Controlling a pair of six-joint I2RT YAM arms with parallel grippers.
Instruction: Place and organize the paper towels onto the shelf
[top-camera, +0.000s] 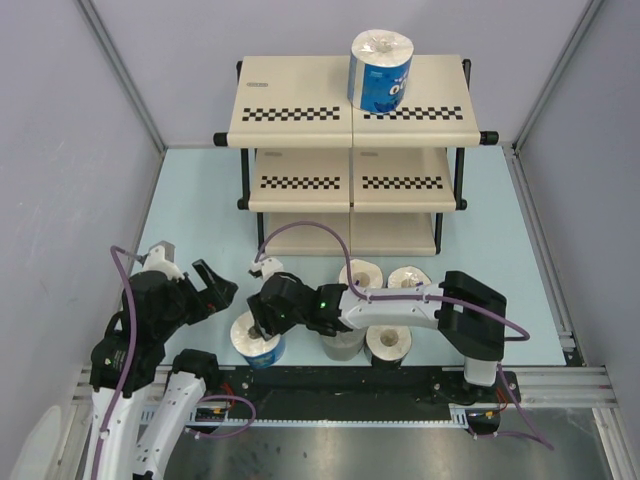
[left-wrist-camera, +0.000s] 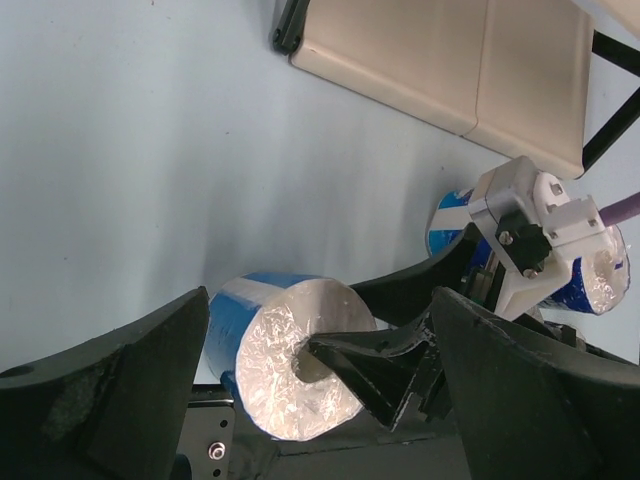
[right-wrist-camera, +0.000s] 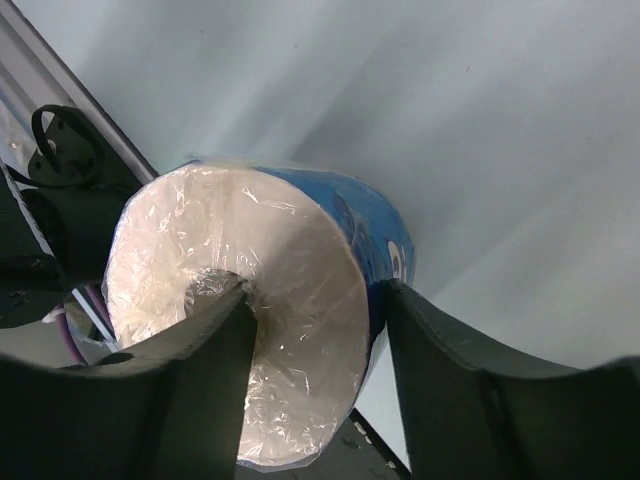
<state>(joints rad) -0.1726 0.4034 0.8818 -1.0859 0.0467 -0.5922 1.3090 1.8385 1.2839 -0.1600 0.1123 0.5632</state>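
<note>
Right gripper (right-wrist-camera: 318, 330) pinches one wall of blue-wrapped roll (right-wrist-camera: 200, 250), slick film may slip on lift; left gripper (left-wrist-camera: 320, 300) spread wide

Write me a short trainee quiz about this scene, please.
1. How many paper towel rolls stand on the shelf?
2. True or false: the left gripper holds a roll.
3. Where do the right gripper's fingers sit on the blue-wrapped roll?
A) both inside the core
B) one in the core, one outside the wrapper
C) both flat on top

Key: 1. One, on the top tier. 2. False; it is open and empty. 3. B.
</note>
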